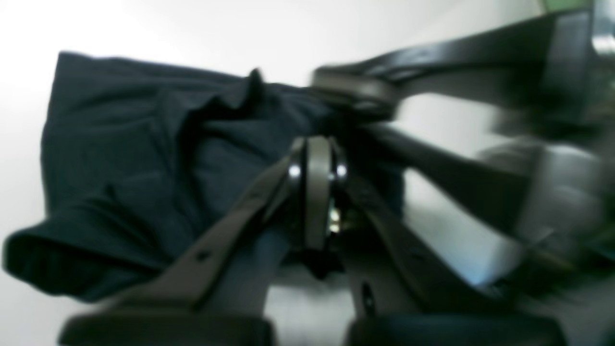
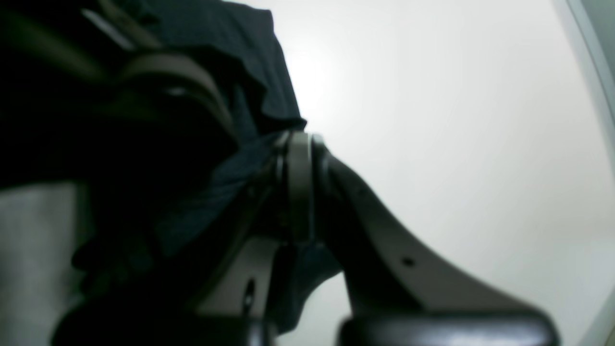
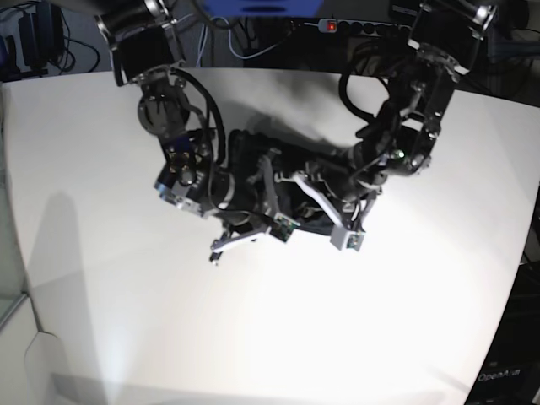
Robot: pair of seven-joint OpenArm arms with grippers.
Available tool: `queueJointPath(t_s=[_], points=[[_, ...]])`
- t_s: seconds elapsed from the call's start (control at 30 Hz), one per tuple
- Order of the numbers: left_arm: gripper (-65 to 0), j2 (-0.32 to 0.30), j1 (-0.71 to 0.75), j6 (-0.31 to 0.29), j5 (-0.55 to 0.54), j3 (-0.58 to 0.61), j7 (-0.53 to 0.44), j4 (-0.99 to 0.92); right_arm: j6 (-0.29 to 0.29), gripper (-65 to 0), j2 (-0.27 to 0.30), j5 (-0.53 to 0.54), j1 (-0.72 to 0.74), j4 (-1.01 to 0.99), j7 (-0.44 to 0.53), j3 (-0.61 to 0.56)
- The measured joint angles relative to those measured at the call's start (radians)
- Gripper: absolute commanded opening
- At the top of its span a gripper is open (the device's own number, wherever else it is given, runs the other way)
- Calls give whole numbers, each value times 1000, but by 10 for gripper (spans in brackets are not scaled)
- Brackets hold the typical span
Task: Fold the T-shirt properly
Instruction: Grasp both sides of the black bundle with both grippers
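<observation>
The black T-shirt (image 3: pixel 291 150) lies bunched in the middle of the white table, between the two arms. In the left wrist view the T-shirt (image 1: pixel 144 158) spreads rumpled to the left, and my left gripper (image 1: pixel 317 166) is shut with its fabric pinched at the tips. My right gripper (image 1: pixel 355 91) shows close by at the upper right. In the right wrist view my right gripper (image 2: pixel 298 144) is shut on a fold of the T-shirt (image 2: pixel 230 53), with fabric hanging between its fingers. Both grippers (image 3: pixel 314 187) (image 3: pixel 263 169) meet over the dark bundle.
The white table (image 3: pixel 278 329) extends in front of the arms. Black cables and a power strip (image 3: pixel 337 25) run along the far edge. The table's right edge (image 3: pixel 523 253) borders dark equipment.
</observation>
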Motion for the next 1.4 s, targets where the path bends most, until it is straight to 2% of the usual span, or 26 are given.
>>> queueJointPath(t_s=[0.2,0.4,0.7,0.9,1.03,1.17,1.4], points=[[-642,-6,-12,0,1,-7,-2,-57,0,-643,35,2,-35,64,0,2],[-642,-7,-82,1,6,-11,-13,-198,0,-643,56,-3,-45,76,-1,9],[-642,-8,-82,-16,-5,-3,-165,-352,0,-647,71,1,-106,76,5,6],[-642,22,-112,-25,121,-3,-192,-410,0,-649,72,3,-130,76,12,3],[-642,39,-112,-27,164,-4,-227,-435,0,-649,99,3,-135,40,22,5],[-642,43,-126,-33,163,-5,-244,-472,-5,-649,108,2,-135,-16,90,7],[-642,44,-132,-54,159,-5,-340,-535,-7,-649,115,24,-129,-108,179,17]])
